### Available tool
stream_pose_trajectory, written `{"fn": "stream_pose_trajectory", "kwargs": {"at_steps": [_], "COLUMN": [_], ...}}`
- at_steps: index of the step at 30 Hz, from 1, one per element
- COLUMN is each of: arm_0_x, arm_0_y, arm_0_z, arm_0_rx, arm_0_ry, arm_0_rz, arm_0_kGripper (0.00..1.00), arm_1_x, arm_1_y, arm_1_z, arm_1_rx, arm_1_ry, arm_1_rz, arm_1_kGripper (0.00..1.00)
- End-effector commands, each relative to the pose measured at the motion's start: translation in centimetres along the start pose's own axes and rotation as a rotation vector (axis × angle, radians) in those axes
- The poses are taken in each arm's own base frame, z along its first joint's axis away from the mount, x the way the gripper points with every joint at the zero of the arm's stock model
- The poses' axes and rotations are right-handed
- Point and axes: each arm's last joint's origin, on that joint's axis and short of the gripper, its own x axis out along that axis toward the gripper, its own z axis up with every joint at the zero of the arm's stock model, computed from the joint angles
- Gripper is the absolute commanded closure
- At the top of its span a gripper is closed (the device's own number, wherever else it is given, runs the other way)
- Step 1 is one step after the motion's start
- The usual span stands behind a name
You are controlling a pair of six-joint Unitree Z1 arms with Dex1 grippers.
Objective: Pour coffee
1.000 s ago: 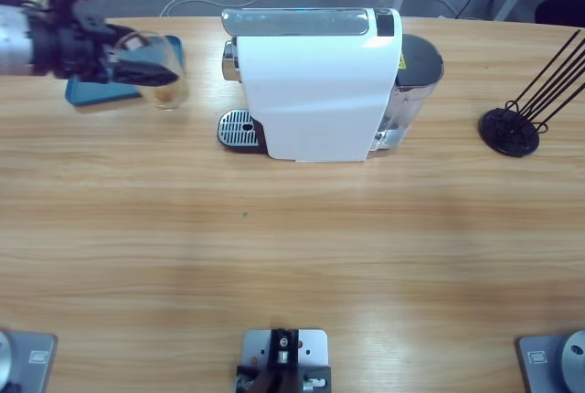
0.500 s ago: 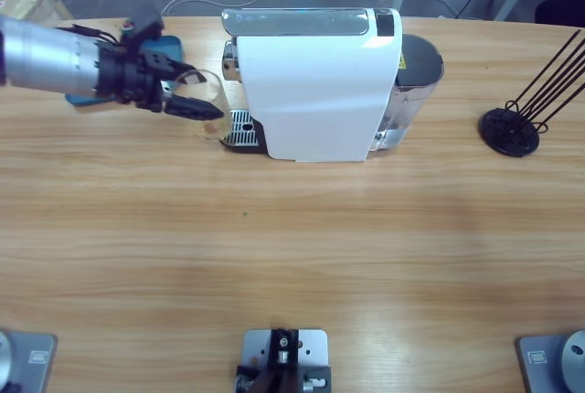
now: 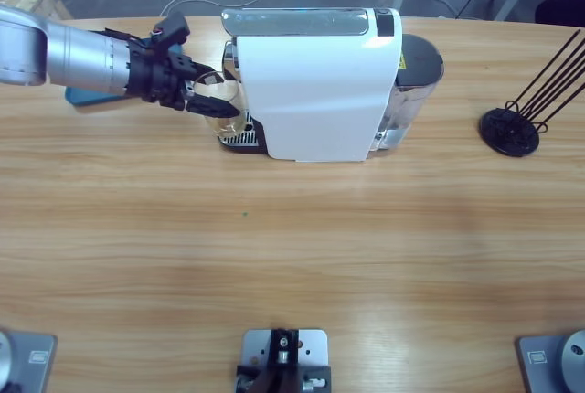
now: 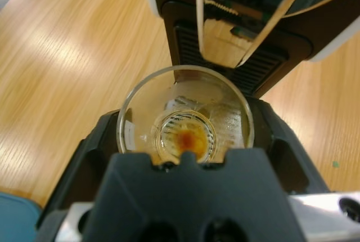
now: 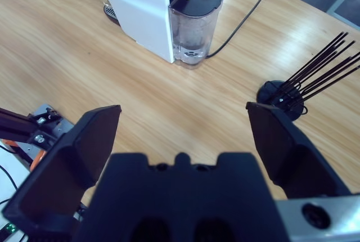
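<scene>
Now the left gripper (image 3: 218,103) clamps a small clear drinking glass (image 4: 185,118) with brown coffee (image 4: 188,138) dregs, over the white coffee machine's (image 3: 315,82) drip grille (image 3: 239,135); the right gripper (image 5: 183,135) gapes wide, holding nothing.

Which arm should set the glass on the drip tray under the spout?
Left. Its gripper already holds the glass, with a little coffee in it, right at the coffee machine's drip tray. The right gripper is open, empty and well back from the machine.

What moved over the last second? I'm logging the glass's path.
The left gripper, shut on the glass, carried it from beside the blue tray rightward to the coffee machine's drip grate. The coffee machine and black rack stayed put.
</scene>
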Motion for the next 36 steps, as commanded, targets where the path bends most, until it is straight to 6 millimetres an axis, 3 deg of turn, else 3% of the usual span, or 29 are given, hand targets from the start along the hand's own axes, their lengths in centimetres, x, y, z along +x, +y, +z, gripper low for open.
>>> {"fn": "stream_pose_trajectory", "kwargs": {"at_steps": [1,8,9,11,12,21,25,26,28,30,32,34,36], "arm_0_x": [2.1,2.5,2.6,2.4,2.2,0.8,-3.3,-4.7,-7.4,-9.9,-11.7,-13.3,-14.4], "arm_0_y": [-1.1,-1.0,-1.0,-1.2,-1.2,-1.5,-3.3,-4.1,-5.6,-7.0,-8.0,-9.0,-10.0], "arm_0_z": [-0.7,-0.8,-0.8,-0.9,-0.9,-0.9,0.1,0.3,0.9,1.4,1.6,1.8,1.6], "arm_0_rx": [0.003,-0.004,-0.013,-0.03,-0.034,-0.051,-0.04,-0.036,-0.04,-0.059,-0.082,-0.108,-0.135], "arm_0_ry": [0.025,0.028,0.033,0.055,0.067,0.062,0.013,0.007,0.013,0.014,0.026,0.026,0.023], "arm_0_rz": [-0.067,-0.07,-0.067,-0.039,-0.016,0.008,0.049,0.068,0.093,0.104,0.13,0.149,0.152], "arm_0_kGripper": [1.0,1.0,0.879,0.152,0.023,0.009,0.009,0.009,0.009,0.009,0.009,0.009,0.009], "arm_1_x": [1.0,0.7,0.7,0.7,0.7,0.8,0.9,1.0,1.5,2.0,2.5,3.5,4.4], "arm_1_y": [0.4,0.4,0.4,0.4,0.5,0.7,0.9,1.0,1.4,2.1,2.8,3.4,3.6], "arm_1_z": [-0.3,0.0,0.1,0.2,0.3,0.9,1.6,1.7,2.6,4.5,7.1,10.0,12.6], "arm_1_rx": [-0.023,-0.023,-0.022,-0.021,-0.02,-0.02,-0.013,-0.014,-0.024,-0.026,-0.032,-0.065,-0.041], "arm_1_ry": [0.051,0.036,0.035,0.03,0.03,0.028,0.008,0.009,0.035,0.044,0.035,0.013,-0.043], "arm_1_rz": [0.009,0.015,0.016,0.018,0.019,0.02,0.024,0.022,0.016,0.024,0.019,0.018,-0.005], "arm_1_kGripper": [0.009,0.009,0.009,0.009,0.009,0.009,0.01,0.053,0.335,0.45,0.664,1.0,1.0]}}
